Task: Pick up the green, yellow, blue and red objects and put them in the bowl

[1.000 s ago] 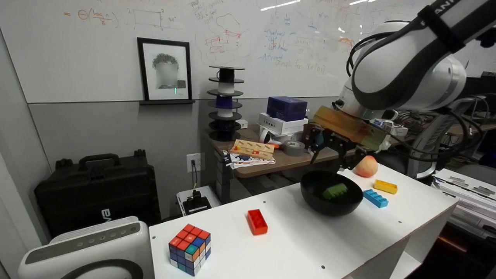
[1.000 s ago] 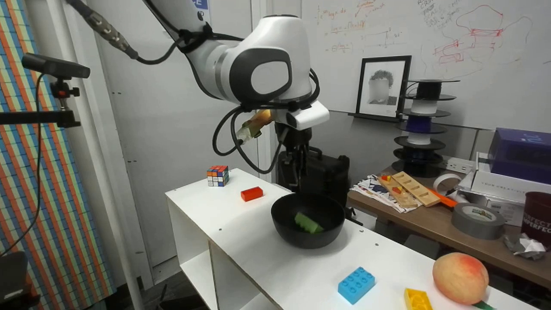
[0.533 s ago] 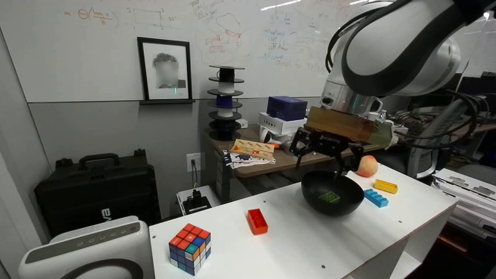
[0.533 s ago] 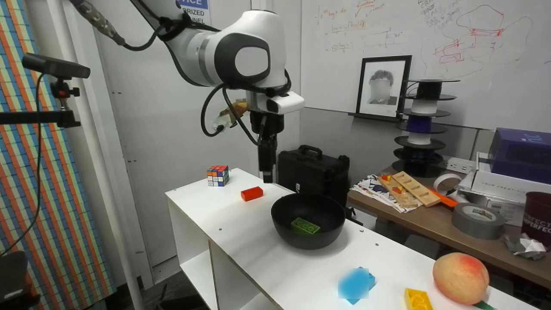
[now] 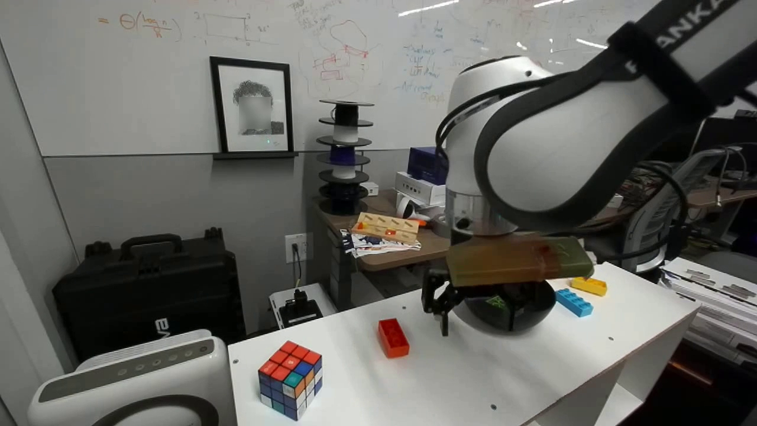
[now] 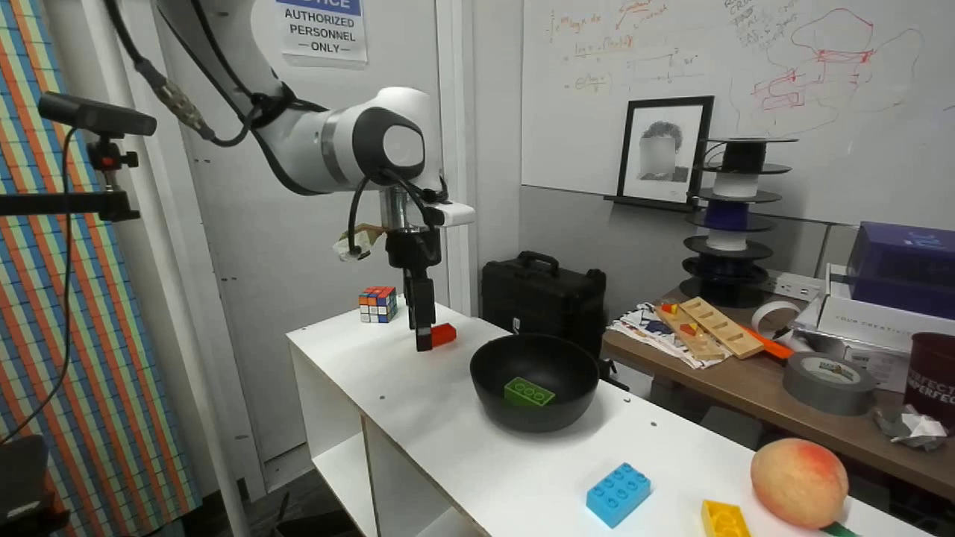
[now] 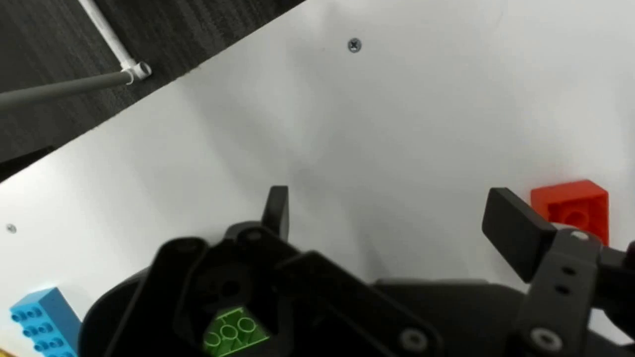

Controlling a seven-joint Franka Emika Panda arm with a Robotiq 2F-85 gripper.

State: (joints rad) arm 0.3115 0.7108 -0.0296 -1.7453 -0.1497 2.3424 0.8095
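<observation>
1. Wrist view: the gripper has its fingers spread wide apart, with white tabletop showing between them and nothing held.

2. Over the last second the fingers have left their place above the bowl and come lower, toward the red block seen in an exterior view.

3. Green block: a second ago it showed tilted; now it lies flat inside the bowl, hollow underside up, well clear of the fingertips. I judge that quarter of the task done.

4. Red block: it lies on the tabletop just outside the gap, past the nearer finger, which hides part of it in the wrist view. The two look apart, though close.

5. Blue block and yellow block: unmoved, on the far side of the bowl from the fingers, so both remain to be fetched.

6. Red is probably next. The fingers would need to shift sideways until it sits between them; coming straight down from here might set the nearer finger on the block or knock it away.
</observation>
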